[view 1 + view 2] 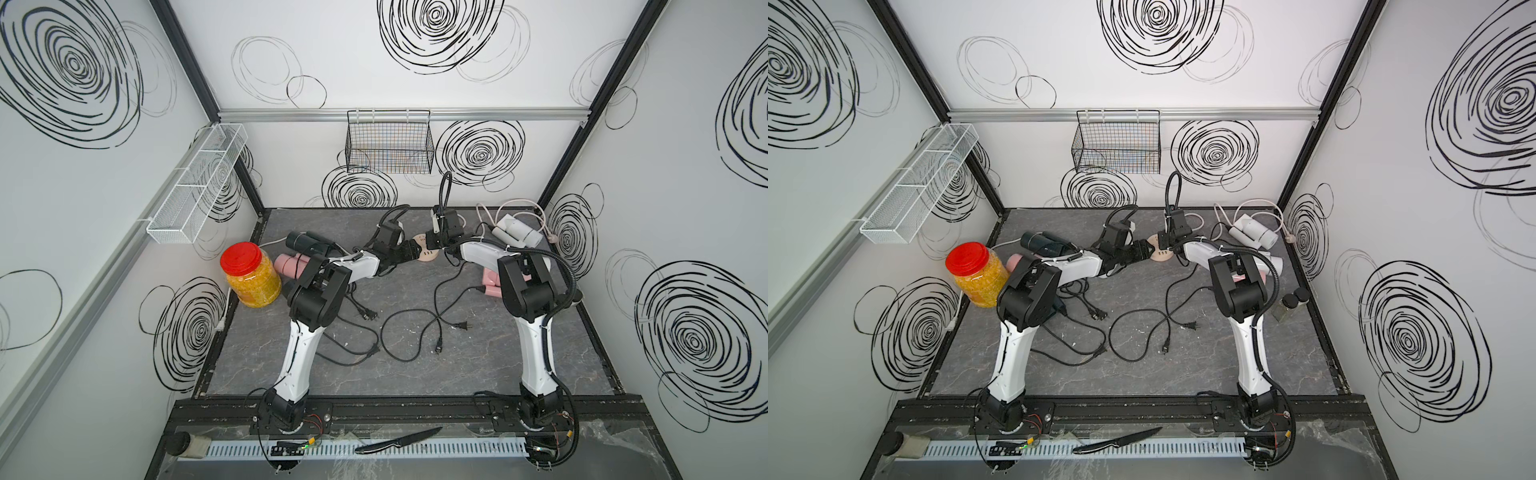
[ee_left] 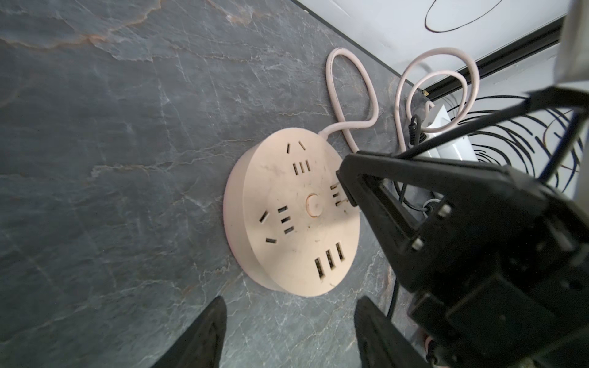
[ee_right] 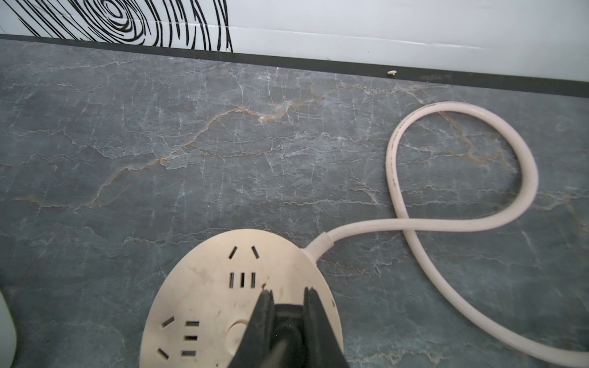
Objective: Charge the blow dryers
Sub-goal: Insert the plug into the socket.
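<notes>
The round beige socket hub [image 1: 428,254] [image 2: 296,216] [image 3: 204,302] lies at the table's back centre. My right gripper [image 1: 433,242] [image 3: 288,291] is shut on a black plug [image 3: 287,318] and holds it down at the hub's top face; its prongs are hidden. My left gripper [image 1: 415,252] [image 2: 290,301] stands open beside the hub, nothing between its fingers. The blow dryers: two dark ones [image 1: 303,243] and a pink one [image 1: 286,266] at the left, white ones [image 1: 519,232] at the back right, another pink one [image 1: 490,286] partly behind my right arm.
Black cords with loose plugs [image 1: 461,326] sprawl over the middle of the table. A red-lidded jar [image 1: 249,274] stands at the left edge, small dark-capped jars [image 1: 1289,303] at the right. The hub's pale cable [image 3: 462,220] loops toward the back wall. A knife [image 1: 399,440] lies on the front rail.
</notes>
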Available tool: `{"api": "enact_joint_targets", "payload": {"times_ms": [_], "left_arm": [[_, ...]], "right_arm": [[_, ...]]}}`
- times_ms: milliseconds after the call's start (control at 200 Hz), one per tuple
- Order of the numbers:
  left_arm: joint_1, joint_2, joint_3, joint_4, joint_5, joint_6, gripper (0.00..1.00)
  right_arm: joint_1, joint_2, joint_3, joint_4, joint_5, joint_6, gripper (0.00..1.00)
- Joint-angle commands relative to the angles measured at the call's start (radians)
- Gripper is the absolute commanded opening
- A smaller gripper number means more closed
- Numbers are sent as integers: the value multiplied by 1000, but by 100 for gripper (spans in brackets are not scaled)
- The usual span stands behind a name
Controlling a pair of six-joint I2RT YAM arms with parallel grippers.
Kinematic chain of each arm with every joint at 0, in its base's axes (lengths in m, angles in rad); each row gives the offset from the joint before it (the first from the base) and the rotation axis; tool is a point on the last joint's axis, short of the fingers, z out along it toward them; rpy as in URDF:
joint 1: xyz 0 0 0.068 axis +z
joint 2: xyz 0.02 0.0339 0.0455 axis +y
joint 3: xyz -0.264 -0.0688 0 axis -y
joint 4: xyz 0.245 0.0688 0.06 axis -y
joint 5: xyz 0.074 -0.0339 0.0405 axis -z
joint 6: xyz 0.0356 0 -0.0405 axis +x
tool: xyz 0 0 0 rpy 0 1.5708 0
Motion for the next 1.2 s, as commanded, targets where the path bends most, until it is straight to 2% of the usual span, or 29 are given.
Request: {"api": "enact_joint_targets", "payload": {"times_ms": [0,265,415,796,901,1196], "left_arm": [[-6,15,23,11,7,-11,67],[-3,9,22,5,15,-7,67],[-3,3,14,2,18,-2,67],[-20,-41,-67,5,23,-12,67],[-34,-48,-71,-32,10,9,64],[-43,-36,-66,-88,-16,19,62]], "right_arm": [[15,5,-51,-74,14,30,10],[30,-27,-95,-97,34,32,11],[59,-59,-139,-110,92,10,11],[102,-186,-391,22,140,81,11],[102,-196,-432,47,131,101,11],[103,-207,-502,92,116,105,11]]}}
